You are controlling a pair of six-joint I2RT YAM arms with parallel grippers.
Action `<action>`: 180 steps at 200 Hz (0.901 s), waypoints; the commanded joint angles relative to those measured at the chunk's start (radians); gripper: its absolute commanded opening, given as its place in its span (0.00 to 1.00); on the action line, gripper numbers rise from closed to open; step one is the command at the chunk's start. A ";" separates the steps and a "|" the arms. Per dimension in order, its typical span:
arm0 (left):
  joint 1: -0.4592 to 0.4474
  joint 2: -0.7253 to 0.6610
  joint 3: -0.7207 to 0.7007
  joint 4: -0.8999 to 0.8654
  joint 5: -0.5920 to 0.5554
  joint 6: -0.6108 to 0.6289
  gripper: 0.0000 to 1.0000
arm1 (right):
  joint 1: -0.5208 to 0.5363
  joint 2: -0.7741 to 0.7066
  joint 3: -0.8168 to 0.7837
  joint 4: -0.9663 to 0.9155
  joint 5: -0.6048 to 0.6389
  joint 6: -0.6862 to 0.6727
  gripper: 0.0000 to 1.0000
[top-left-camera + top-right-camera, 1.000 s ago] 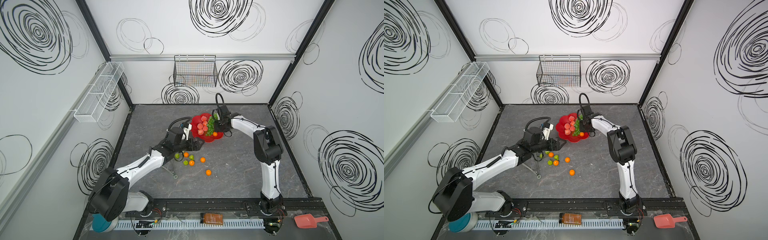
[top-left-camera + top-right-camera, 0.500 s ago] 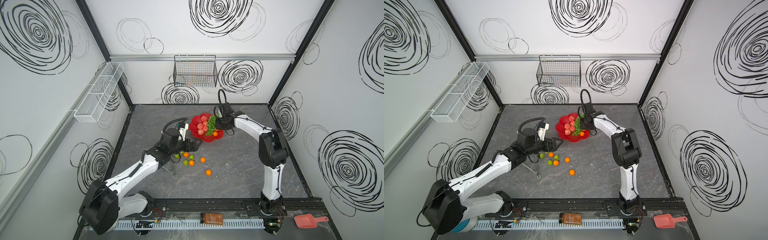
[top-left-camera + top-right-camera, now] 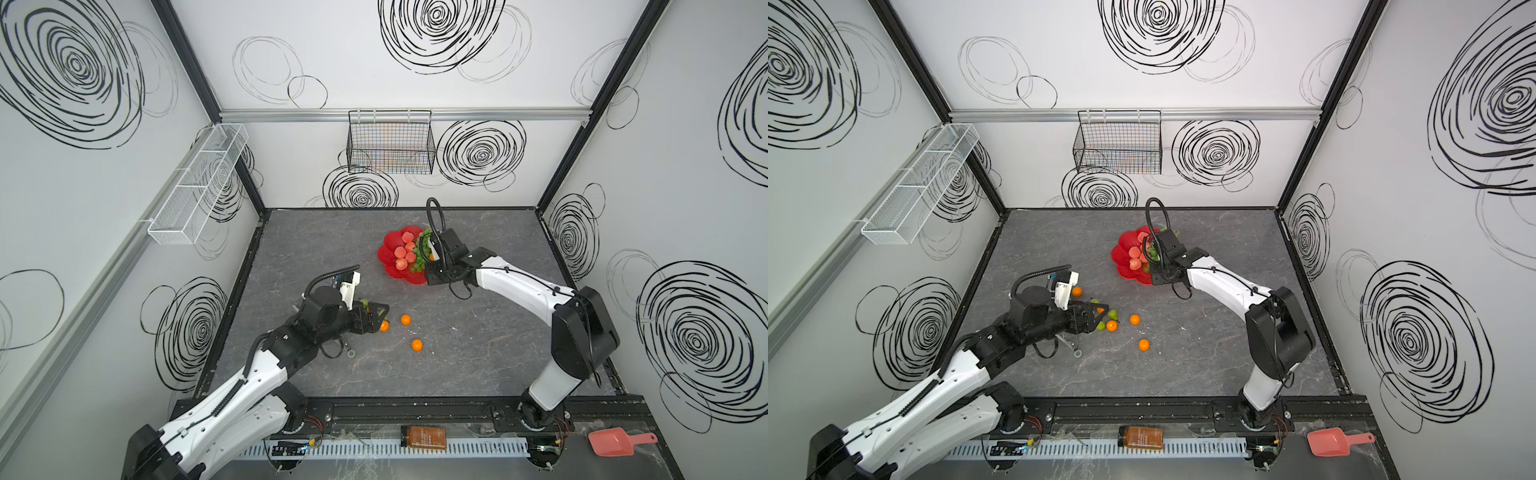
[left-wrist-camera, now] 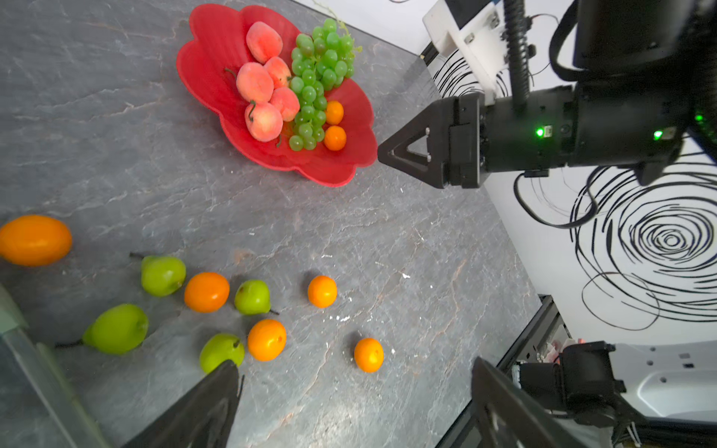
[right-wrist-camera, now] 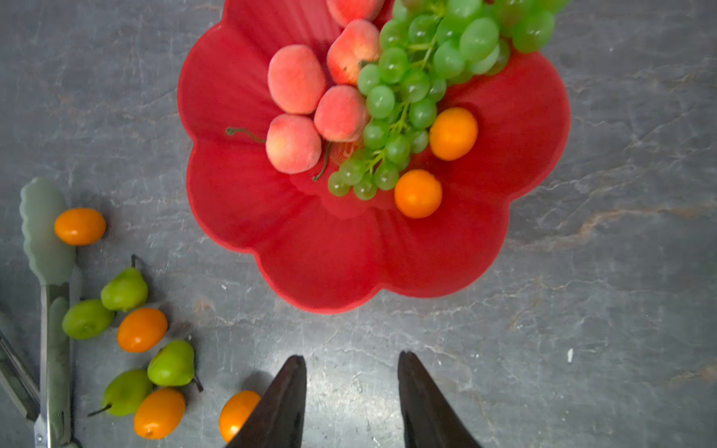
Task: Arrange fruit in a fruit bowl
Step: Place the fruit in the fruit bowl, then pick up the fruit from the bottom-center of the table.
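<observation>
The red fruit bowl point(image 3: 388, 266) point(image 3: 1123, 270) point(image 5: 329, 263) point(image 4: 209, 58) holds several peaches point(image 5: 297, 79), a bunch of green grapes point(image 5: 399, 101) and two tangerines point(image 5: 453, 134). Loose fruit lies on the table in front of it: tangerines point(image 3: 417, 345) point(image 4: 322, 291) and green pears point(image 4: 163, 275) point(image 5: 124, 289). My right gripper point(image 5: 352, 355) point(image 3: 429, 281) hovers open and empty just off the bowl's near rim. Above the loose fruit, my left gripper point(image 4: 355, 360) point(image 3: 1102, 313) is wide open and holds nothing.
Metal tongs point(image 5: 46, 240) point(image 3: 1073, 347) lie beside the loose fruit, under the left arm. A black wire basket point(image 3: 390, 145) hangs on the back wall and a white mesh shelf point(image 3: 199, 183) on the left wall. A pink scoop point(image 3: 615, 442) and an amber jar point(image 3: 423, 437) sit beyond the front rail.
My right gripper has drawn back from over the bowl to its near rim. The left gripper has pulled away from the bowl, toward the front, over the loose fruit.
</observation>
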 commanded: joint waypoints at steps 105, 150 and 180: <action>-0.327 -0.179 -0.089 -0.183 -0.265 -0.242 0.96 | 0.284 -0.221 -0.277 0.007 0.048 0.204 0.42; -0.365 -0.182 -0.126 -0.176 -0.269 -0.282 0.96 | 0.348 -0.203 -0.318 0.011 0.029 0.237 0.42; -0.365 -0.184 -0.150 -0.152 -0.258 -0.300 0.96 | 0.373 -0.177 -0.322 -0.003 0.015 0.245 0.43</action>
